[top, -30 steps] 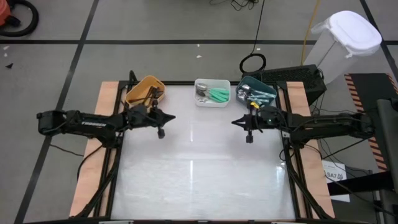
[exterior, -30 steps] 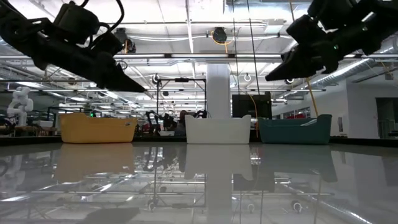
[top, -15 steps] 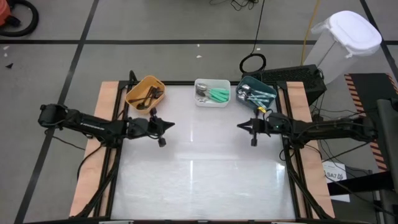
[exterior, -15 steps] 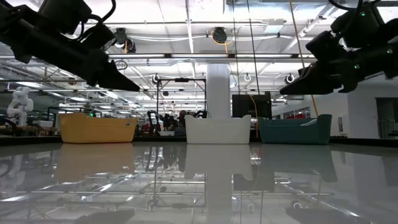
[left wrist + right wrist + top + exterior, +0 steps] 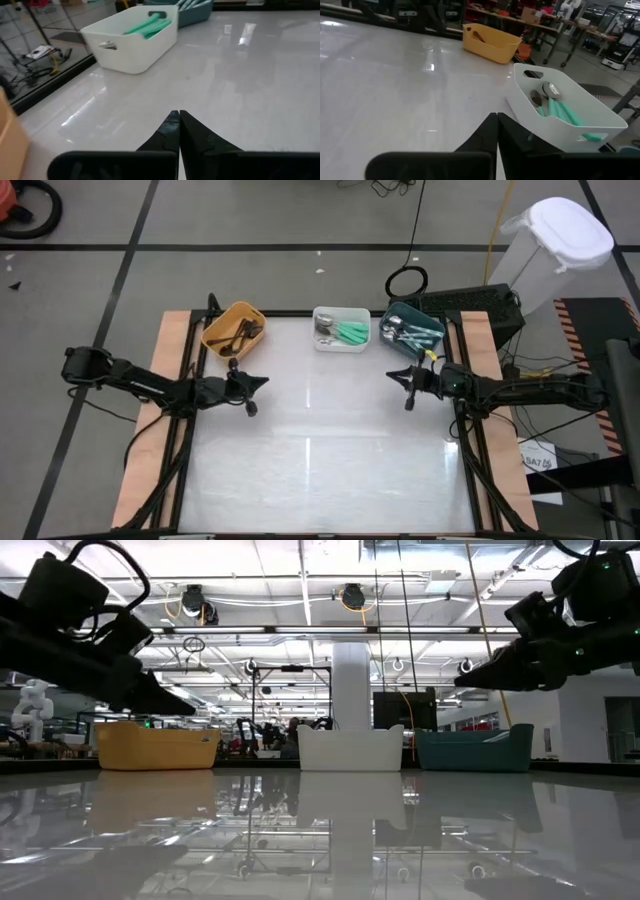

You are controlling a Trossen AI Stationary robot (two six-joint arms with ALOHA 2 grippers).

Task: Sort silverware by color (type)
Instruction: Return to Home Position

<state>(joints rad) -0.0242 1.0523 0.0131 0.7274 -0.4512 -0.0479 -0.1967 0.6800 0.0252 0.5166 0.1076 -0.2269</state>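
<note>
The silverware lies sorted in three bins along the table's far edge: black-handled spoons [image 5: 238, 336] in the orange bin [image 5: 222, 322], mint-green-handled spoons [image 5: 352, 332] in the white bin [image 5: 340, 314], silver spoons [image 5: 403, 332] in the teal bin [image 5: 428, 322]. My left gripper [image 5: 264, 379] hovers shut above the table's left part, near the orange bin, holding nothing. My right gripper [image 5: 390, 375] hovers shut above the right part, near the teal bin, also holding nothing. In the wrist views both pairs of fingertips, left [image 5: 178, 114] and right [image 5: 496, 116], are closed together.
The white table top [image 5: 320, 440] lies bare between and in front of the arms. A white lidded bin [image 5: 555, 250] and a black box [image 5: 470, 302] stand off the table's far right corner. Wooden side rails [image 5: 150, 420] run along both table sides.
Both arms have drawn back toward their own sides of the table: the left gripper moved left and toward the near edge, the right gripper moved right. Both sank lower. The bins and spoons stayed put.
</note>
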